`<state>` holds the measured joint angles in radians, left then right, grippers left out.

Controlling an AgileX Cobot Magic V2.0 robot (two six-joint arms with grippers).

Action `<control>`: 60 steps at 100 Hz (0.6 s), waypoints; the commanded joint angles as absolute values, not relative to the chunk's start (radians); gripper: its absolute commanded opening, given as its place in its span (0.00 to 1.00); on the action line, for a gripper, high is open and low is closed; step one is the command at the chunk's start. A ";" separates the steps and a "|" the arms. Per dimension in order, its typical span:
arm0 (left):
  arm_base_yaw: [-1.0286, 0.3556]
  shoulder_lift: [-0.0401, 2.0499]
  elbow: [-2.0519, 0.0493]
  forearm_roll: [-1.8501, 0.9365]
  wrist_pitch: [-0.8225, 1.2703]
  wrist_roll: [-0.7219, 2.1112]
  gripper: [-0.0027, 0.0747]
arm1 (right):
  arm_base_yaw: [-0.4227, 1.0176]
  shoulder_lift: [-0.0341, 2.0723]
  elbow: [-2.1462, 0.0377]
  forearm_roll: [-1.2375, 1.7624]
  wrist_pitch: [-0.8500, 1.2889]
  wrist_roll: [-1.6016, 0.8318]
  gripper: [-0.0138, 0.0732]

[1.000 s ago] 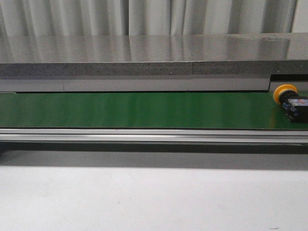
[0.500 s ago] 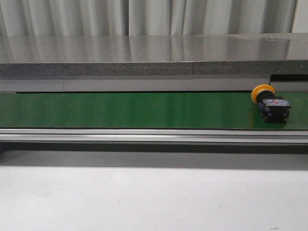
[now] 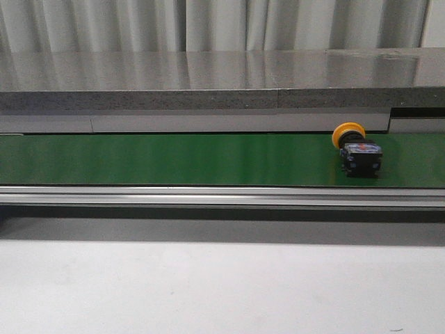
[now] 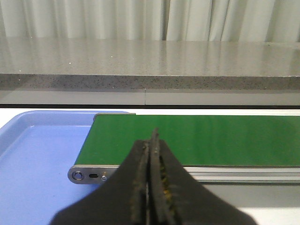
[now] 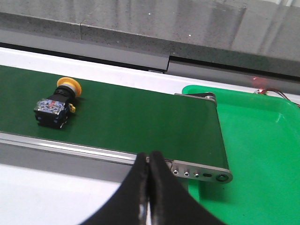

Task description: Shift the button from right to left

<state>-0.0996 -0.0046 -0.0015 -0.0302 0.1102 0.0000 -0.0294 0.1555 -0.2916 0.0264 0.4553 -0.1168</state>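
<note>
Leftward along the green conveyor belt (image 3: 174, 158) rode the yellow-headed, black-bodied push button (image 3: 357, 151) — at three o'clock, untouched; both grippers — left gripper (image 4: 151, 140), right gripper (image 5: 148, 161) — were pressed closed, empty; next, I judged, waiting till it neared the blue plastic tray (image 4: 33, 154).

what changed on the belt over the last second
The button has travelled leftward along the green belt, from the far right edge of the front view to well inside it, lying on its side as before. Nothing took hold of it: the left end effector and right end effector are shut and away from it. The belt frame and grey counter look unchanged.
</note>
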 commanded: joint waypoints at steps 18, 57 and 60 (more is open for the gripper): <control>-0.106 -0.033 0.045 -0.031 0.033 0.000 0.01 | -0.027 0.165 -0.317 0.019 0.376 -0.120 0.09; -0.106 -0.033 0.043 -0.031 0.015 0.000 0.01 | -0.027 0.165 -0.317 0.019 0.376 -0.120 0.09; -0.106 -0.033 0.043 -0.031 0.009 0.000 0.01 | -0.027 0.165 -0.317 0.019 0.376 -0.120 0.09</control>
<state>-0.0996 -0.0046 -0.0015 -0.0302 0.1080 0.0000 -0.0294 0.1547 -0.2916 0.0264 0.4538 -0.1168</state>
